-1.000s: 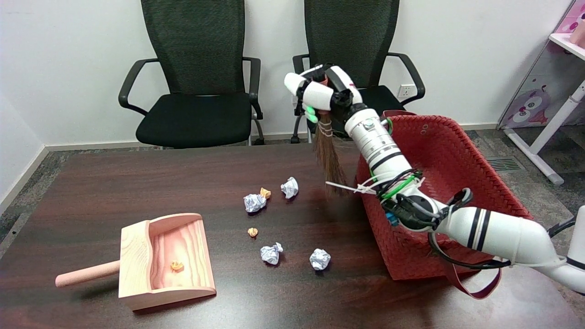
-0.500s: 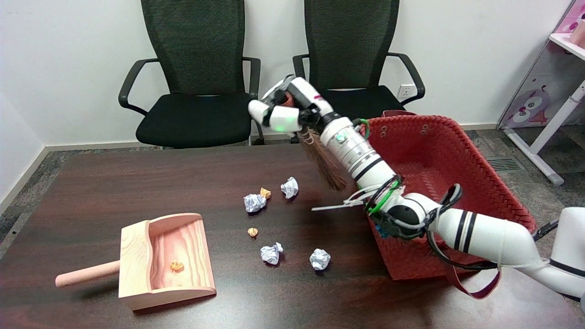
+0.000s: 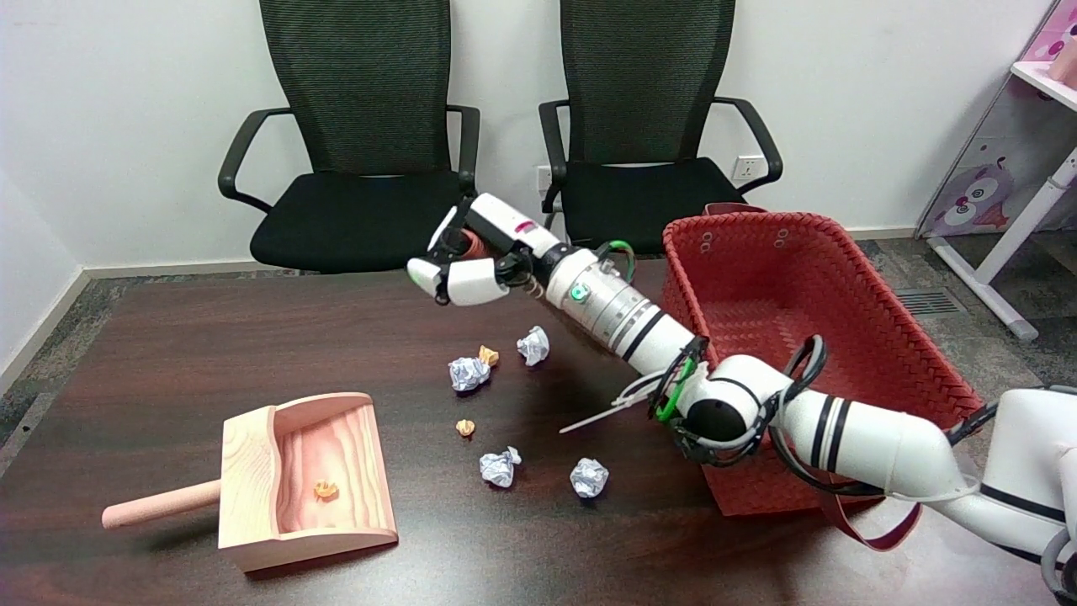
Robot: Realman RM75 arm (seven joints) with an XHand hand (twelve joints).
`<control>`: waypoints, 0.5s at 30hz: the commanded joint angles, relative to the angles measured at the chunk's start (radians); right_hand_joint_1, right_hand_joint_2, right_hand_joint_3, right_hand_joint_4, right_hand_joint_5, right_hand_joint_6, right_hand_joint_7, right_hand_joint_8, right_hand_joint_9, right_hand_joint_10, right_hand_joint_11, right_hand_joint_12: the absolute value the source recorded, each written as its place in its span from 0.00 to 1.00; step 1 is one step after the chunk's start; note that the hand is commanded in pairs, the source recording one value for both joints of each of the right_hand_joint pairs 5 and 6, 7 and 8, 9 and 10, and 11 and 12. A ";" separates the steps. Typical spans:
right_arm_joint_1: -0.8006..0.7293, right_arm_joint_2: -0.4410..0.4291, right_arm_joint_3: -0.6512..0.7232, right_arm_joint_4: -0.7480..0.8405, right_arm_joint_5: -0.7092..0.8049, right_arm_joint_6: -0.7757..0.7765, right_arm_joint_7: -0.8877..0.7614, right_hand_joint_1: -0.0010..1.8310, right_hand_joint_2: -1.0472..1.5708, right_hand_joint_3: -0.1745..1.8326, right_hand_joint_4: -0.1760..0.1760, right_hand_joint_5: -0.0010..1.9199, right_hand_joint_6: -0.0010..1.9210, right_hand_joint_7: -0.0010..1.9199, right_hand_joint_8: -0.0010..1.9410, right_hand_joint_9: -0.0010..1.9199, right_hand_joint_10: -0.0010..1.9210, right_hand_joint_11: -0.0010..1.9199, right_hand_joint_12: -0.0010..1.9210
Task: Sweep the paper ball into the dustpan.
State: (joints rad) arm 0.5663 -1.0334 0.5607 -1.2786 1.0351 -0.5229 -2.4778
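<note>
The dark wooden table [image 3: 210,337] filled most of the head view, with two black office chairs [image 3: 362,135] behind it against the white wall. A red woven basket [image 3: 808,311] sat on the table's right part. The right arm [image 3: 757,404] reached in from the lower right, passing in front of the basket, and its hand [image 3: 471,261] hung in the air above the table's far middle, fingers closed around the reddish handle of a small broom [image 3: 473,244]; the bristles were hidden behind the wrist and could not be made out. The wooden dustpan [image 3: 311,480] lay at the near left, its handle pointing left, with one small orange scrap [image 3: 325,489] inside. Four white paper balls lay apart from the dustpan, to its right: one [image 3: 533,345] below the hand, one [image 3: 468,373] beside an orange scrap [image 3: 489,355], and two nearer ones [image 3: 499,467] [image 3: 588,477]. Another orange scrap [image 3: 464,427] lay between them
</note>
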 commanded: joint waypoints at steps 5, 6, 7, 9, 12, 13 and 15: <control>0.036 -0.123 -0.013 0.160 -0.084 0.171 0.323 0.50 0.76 0.85 0.94 1.00 1.00 1.00 0.99 1.00 1.00 1.00 1.00; 0.043 -0.127 -0.020 0.165 -0.084 0.177 0.348 0.51 0.76 0.84 0.90 1.00 1.00 1.00 0.99 1.00 1.00 1.00 1.00; 0.052 -0.130 -0.036 0.169 -0.084 0.180 0.370 0.50 0.76 0.82 0.85 1.00 1.00 1.00 0.99 1.00 1.00 1.00 1.00; 0.063 -0.131 -0.055 0.167 -0.084 0.180 0.397 0.49 0.75 0.79 0.82 1.00 1.00 1.00 0.99 1.00 1.00 1.00 1.00; 0.068 -0.131 -0.068 0.141 -0.084 0.180 0.469 0.50 0.75 0.76 0.51 1.00 1.00 1.00 0.99 1.00 1.00 1.00 1.00; 0.069 -0.131 -0.068 0.128 -0.084 0.179 0.499 0.50 0.74 0.75 0.51 1.00 1.00 1.00 0.99 1.00 1.00 1.00 1.00; 0.069 -0.131 -0.068 0.112 -0.083 0.178 0.546 0.50 0.74 0.75 0.51 1.00 1.00 1.00 0.99 1.00 1.00 1.00 1.00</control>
State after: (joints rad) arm 0.5925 -1.1102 0.5438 -1.1796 0.9653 -0.4122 -2.2513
